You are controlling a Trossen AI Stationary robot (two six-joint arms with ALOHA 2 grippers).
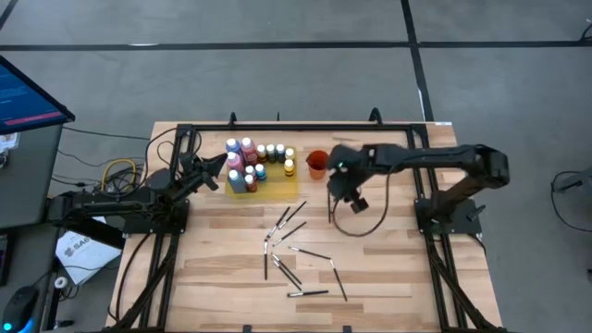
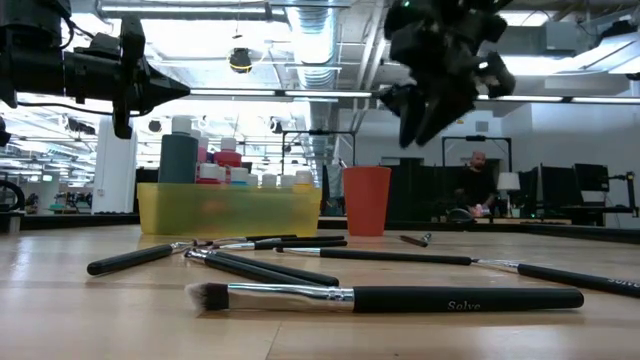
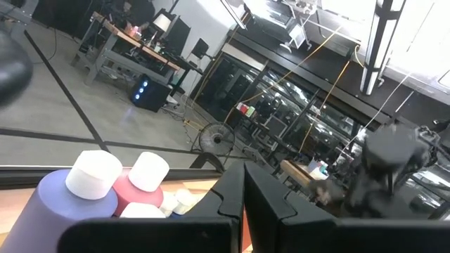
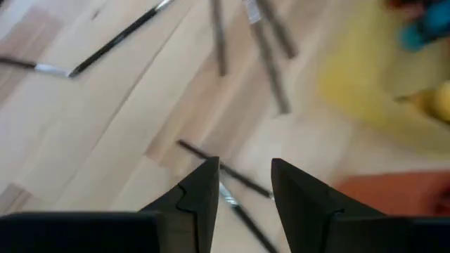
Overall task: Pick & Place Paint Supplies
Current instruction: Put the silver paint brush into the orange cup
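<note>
One brush matters here: it lies on the table directly beneath the right gripper, just beside the orange cup on the side away from the yellow tray. Right fingers are parted a little, holding nothing. Wrist view: the brush's long axis runs diagonally across the finger gap, not square to it. Judgement: a wrist turn is needed before descending. Other brushes are scattered farther from the cup, toward the table's near edge. Paint bottles stand in the tray. Left gripper waits at the tray's far side from the cup, fingers closed, empty. Right arm is clearly nearer.
</note>
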